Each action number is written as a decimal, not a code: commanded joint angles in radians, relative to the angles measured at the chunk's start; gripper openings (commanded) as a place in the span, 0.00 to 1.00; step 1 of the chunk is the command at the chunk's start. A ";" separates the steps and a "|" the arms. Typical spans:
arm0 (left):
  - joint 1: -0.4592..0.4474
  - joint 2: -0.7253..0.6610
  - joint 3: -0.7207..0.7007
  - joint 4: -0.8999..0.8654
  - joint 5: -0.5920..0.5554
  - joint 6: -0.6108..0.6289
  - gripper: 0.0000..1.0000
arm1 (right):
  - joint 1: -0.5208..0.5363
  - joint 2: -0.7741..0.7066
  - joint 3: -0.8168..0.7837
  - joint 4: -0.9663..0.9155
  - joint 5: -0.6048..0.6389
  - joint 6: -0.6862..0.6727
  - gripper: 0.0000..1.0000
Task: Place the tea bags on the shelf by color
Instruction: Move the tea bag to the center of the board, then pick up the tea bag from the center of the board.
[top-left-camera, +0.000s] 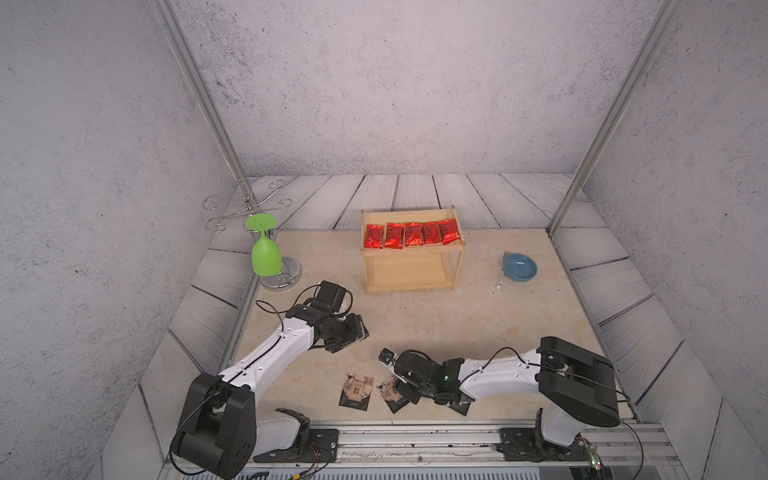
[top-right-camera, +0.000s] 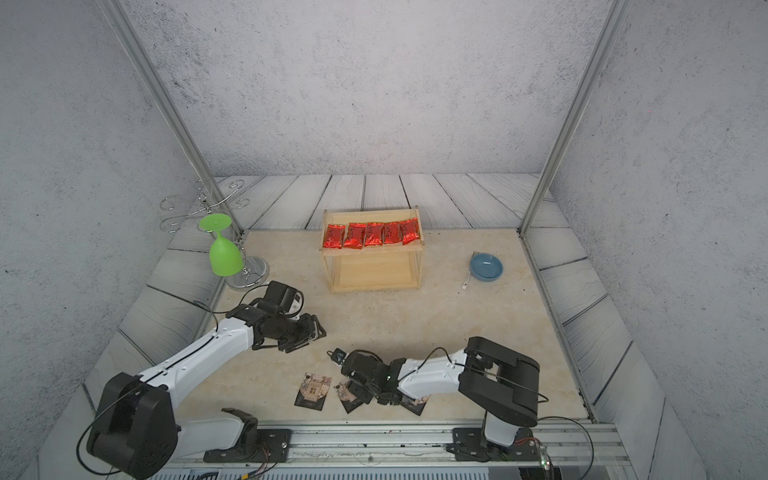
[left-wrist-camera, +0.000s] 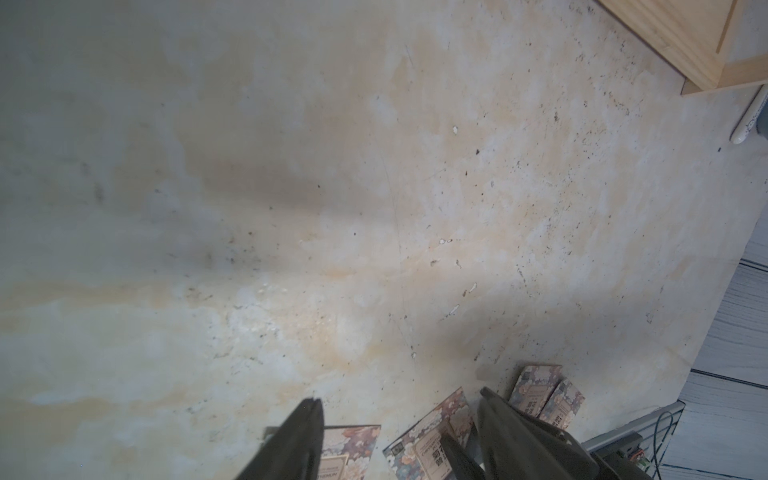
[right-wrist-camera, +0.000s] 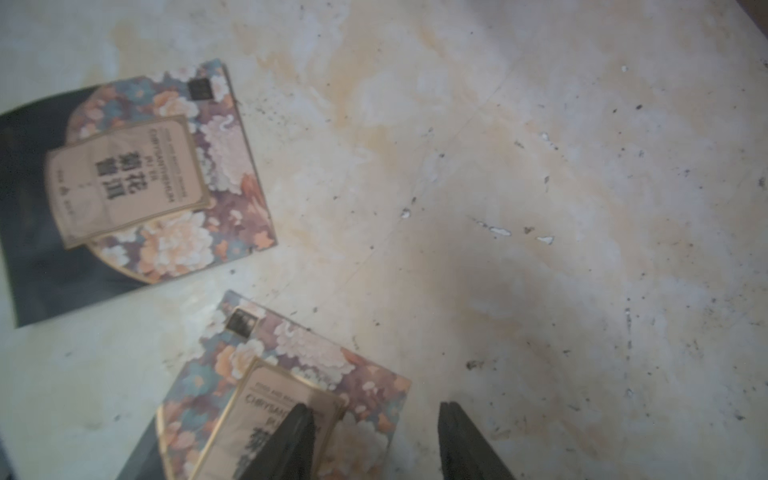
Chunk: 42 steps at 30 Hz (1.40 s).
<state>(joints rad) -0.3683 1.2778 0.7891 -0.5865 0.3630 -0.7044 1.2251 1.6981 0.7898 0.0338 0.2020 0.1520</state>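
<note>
Left gripper (left-wrist-camera: 399, 401) and right gripper (right-wrist-camera: 376, 405), fingers (right-wrist-camera: 291, 440) spread, empty, near black packets (top-left-camera: 355, 390); five red sachets (top-left-camera: 413, 234) on shelf (top-left-camera: 409, 270) top tier.

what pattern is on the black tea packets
The black tea packets carry peach, white and blue flowers around a tan label; clearest in the right wrist view.

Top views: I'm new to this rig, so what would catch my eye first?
Five red sachets sit in a row on the shelf's top board, toward the back. At the left, a bright green goblet hangs upside down on a chrome rack. Near the front edge, black packets lie on the table.
</note>
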 joint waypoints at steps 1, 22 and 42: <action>0.008 0.005 -0.039 0.036 0.054 -0.015 0.64 | -0.039 0.041 0.013 -0.006 0.038 0.025 0.52; -0.108 0.102 -0.065 0.316 0.244 0.004 0.47 | -0.336 -0.059 0.094 -0.026 -0.241 0.177 0.50; -0.125 0.260 -0.102 0.438 0.257 -0.024 0.46 | -0.420 -0.096 0.032 -0.144 -0.656 0.525 0.51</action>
<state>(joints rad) -0.4816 1.5307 0.7044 -0.1711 0.6163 -0.7231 0.8139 1.5833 0.8398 -0.1307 -0.3798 0.6365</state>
